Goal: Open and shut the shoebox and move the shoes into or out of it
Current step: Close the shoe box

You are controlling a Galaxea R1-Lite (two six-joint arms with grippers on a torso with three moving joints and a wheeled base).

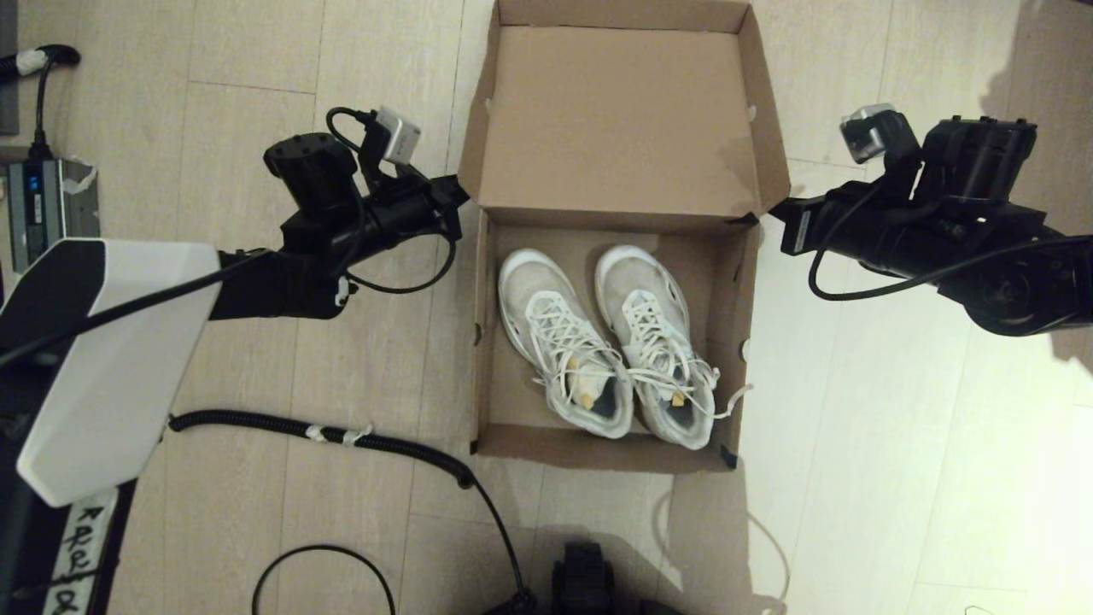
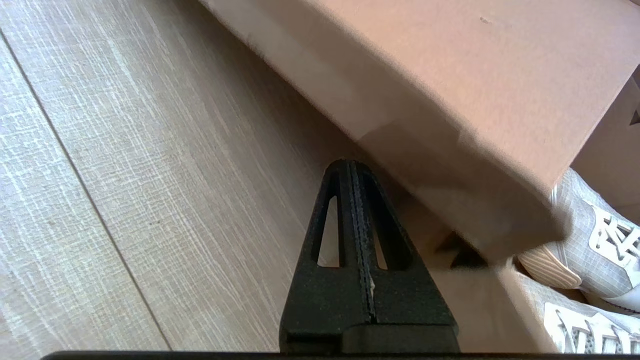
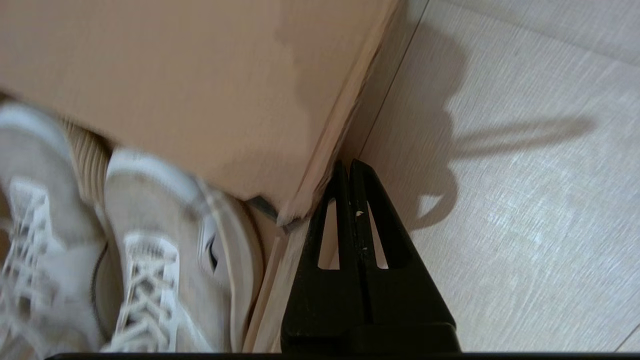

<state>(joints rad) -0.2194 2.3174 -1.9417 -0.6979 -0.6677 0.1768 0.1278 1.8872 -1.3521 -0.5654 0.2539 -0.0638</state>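
I have the shoebox (image 1: pixel 615 256) on the floor (image 1: pixel 256 367) at the centre of the head view, lid (image 1: pixel 619 120) swung open toward twelve o'clock and leaning back, the shoes (image 1: pixel 610 342) side by side in the tray, toes toward the hinge.

My worry is the lid. Both grippers sit at its lower corners, just outside the side flaps, and if I push unevenly the lid could twist or the whole box skid across the floor. The loose lace hanging over the tray's wall at about four o'clock could also get pinched if the lid comes down.

The left gripper (image 2: pixel 352 175) reaches in from nine o'clock, fingers pressed together on nothing, tip just beside the lid's corner. The right gripper (image 3: pixel 350 172) comes in from three o'clock, fingers likewise pressed flat and empty, tip near the opposite corner flap; I cannot tell whether it touches. The left gripper is tilted nearer level, the right steeply down, both pointing inward at the hinge line.
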